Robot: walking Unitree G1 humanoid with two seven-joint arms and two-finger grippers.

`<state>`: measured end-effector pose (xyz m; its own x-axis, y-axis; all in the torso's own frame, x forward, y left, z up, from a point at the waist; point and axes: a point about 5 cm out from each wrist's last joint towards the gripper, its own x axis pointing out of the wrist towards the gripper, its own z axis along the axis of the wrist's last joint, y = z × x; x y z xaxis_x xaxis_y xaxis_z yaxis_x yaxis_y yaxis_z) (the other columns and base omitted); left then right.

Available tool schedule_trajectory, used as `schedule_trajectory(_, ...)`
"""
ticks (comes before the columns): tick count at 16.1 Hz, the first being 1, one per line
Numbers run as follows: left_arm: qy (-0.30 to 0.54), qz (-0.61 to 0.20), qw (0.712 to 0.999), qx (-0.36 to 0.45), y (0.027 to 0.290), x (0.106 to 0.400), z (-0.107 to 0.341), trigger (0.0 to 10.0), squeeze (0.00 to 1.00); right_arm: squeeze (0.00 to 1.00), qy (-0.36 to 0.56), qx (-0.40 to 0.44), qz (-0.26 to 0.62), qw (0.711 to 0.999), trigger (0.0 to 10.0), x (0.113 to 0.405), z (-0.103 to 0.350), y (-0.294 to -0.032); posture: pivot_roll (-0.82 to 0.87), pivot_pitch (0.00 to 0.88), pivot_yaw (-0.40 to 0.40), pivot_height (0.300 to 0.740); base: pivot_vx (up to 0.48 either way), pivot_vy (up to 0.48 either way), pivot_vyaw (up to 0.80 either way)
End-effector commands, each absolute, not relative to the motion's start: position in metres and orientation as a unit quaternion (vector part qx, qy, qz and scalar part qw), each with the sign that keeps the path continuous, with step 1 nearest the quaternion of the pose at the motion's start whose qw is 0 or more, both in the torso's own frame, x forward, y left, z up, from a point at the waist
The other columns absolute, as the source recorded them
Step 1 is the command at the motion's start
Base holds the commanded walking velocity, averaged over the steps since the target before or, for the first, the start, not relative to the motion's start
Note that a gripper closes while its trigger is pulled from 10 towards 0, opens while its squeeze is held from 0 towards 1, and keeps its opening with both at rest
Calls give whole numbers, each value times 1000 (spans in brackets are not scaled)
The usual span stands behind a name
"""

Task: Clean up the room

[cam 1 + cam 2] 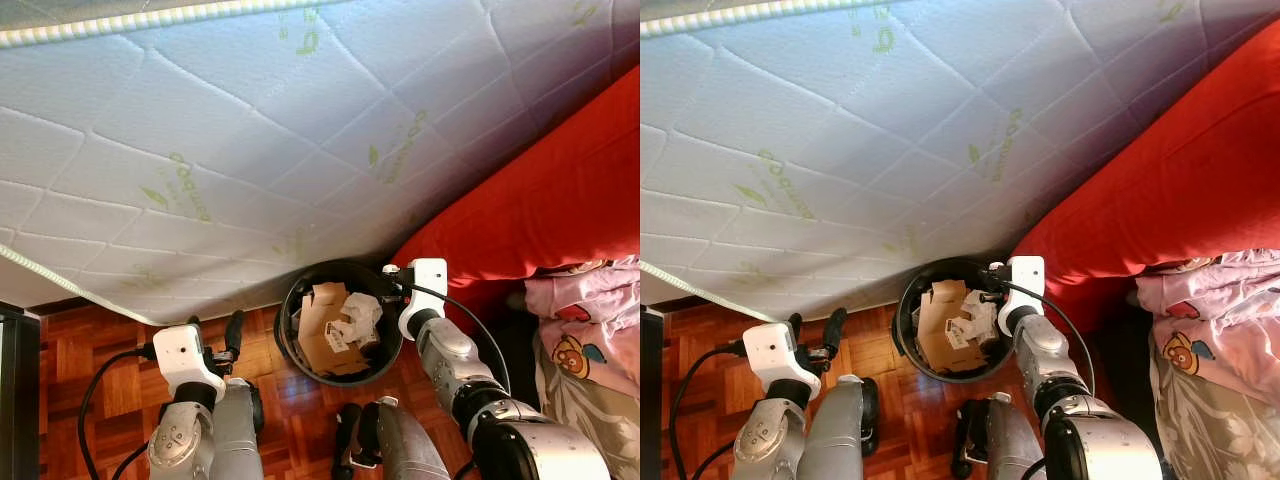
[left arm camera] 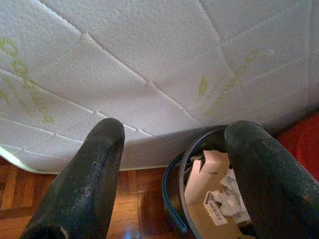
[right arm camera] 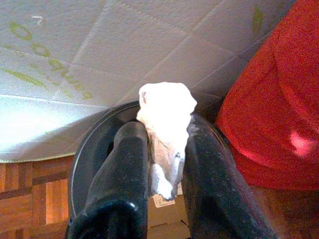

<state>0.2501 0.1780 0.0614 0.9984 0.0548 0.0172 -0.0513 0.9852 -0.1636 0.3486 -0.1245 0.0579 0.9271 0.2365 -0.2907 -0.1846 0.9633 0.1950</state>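
right pincer gripping crumpled paper over bin, left pincer wide, bin btm hidden

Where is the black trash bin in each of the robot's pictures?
Left eye view: black trash bin, low centre, under the white mattress.
Right eye view: low, slightly left of centre, beside the red cover.
Left wrist view: behind the left gripper, cardboard inside.
Right wrist view: behind the right gripper, which pinches a white wad.
Shared landmark: the mattress's green print.
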Motion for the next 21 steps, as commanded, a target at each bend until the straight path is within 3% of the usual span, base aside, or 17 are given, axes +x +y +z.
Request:
schedule_trajectory(1,11,27,997,-77,176,243,55,10000,0,1000,174,82,107,975,10000,342,48,-125,253,423,-101,665,0,0,0)
schedule_trajectory(18,26,23,996,-82,172,240,58,10000,0,1000,195,48,107,974,10000,339,42,-126,245,437,-97,665,0,0,0)
schedule_trajectory(19,26,22,996,-82,172,240,58,10000,0,675,204,51,113,971,10000,338,41,-125,245,437,-98,665,0,0,0)
schedule_trajectory(20,26,22,996,-82,172,240,58,10000,0,267,211,41,119,969,10000,337,39,-123,245,438,-98,665,0,0,0)
schedule_trajectory(21,27,23,996,-81,173,240,58,10000,0,0,209,23,113,971,10000,337,39,-124,245,438,-98,665,0,0,0)
